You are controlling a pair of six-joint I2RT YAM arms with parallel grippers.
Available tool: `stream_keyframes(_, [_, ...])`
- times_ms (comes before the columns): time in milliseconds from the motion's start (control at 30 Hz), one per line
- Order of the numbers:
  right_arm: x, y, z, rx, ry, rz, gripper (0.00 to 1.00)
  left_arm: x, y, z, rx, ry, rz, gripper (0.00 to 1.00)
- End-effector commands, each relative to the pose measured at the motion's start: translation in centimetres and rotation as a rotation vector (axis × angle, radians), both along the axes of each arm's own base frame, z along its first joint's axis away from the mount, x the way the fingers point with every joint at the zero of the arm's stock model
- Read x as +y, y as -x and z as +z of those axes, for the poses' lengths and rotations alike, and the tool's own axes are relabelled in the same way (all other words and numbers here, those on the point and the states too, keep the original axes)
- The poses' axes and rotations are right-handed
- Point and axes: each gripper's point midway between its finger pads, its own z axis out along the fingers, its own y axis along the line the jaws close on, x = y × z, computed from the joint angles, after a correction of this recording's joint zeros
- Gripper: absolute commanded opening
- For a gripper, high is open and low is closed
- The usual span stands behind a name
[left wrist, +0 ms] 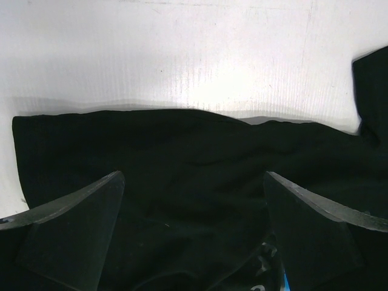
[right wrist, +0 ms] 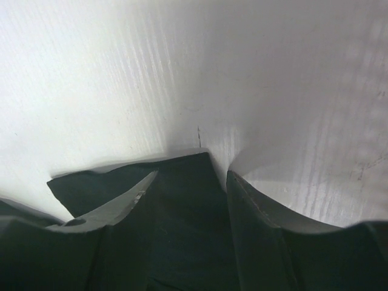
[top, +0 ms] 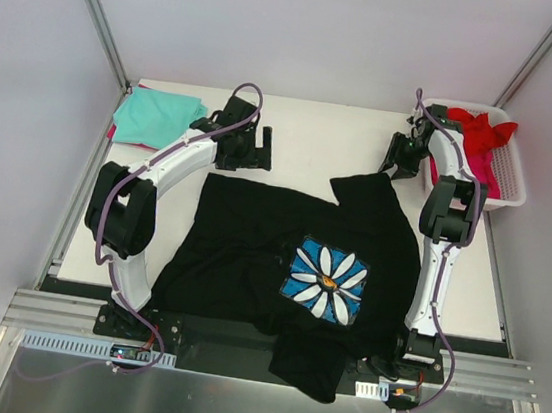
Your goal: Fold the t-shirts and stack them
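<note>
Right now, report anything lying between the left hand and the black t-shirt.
Nothing visible does. The left hand hangs open directly over the black t-shirt near its far edge, with only bare table beyond.

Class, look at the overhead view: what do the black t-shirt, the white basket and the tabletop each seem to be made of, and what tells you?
Black t-shirt: soft matte knit cloth, probably cotton; it wrinkles and hangs limp off the near edge. White basket: rigid moulded plastic, by its slotted walls and smooth rim. Tabletop: hard white board, faintly scuffed, material unclear.
</note>
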Motion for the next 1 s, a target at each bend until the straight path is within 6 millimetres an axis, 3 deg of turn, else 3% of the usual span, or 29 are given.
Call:
stream_keyframes(0, [1.0, 1.1, 0.0, 0.046, -0.022, -0.025, 0.49, 0.2, -0.1, 1.6, -0.038, 0.02, -0.003, 0.99])
stream_keyframes(133, [1.9, 1.2, -0.2, 0.053, -0.037, -0.016, 0.41, 0.4, 0.0, 1.4, -0.033, 0.016, 0.0, 0.99])
stream_keyframes(400, [2.1, 1.6, 0.1, 0.062, -0.024, -0.012, 0.01, 1.0, 0.4, 0.9, -0.019, 0.013, 0.011, 0.99])
stream_keyframes(633, [1.4, 2.8, 2.4, 0.053, 0.013, -0.02, 0.01, 3.0, 0.0, -0.7, 0.043, 0.049, 0.055, 0.99])
stream_keyframes(800, [1.4, 4.2, 5.7, 0.011, 0.032, -0.03, 0.01, 6.8, -1.5, -2.9, 0.092, 0.032, 0.14, 0.99])
stream_keyframes(967, [1.2, 5.8, 9.3, -0.047, 0.051, -0.035, 0.01, 9.1, -2.4, -4.0, 0.138, 0.084, 0.19, 0.99])
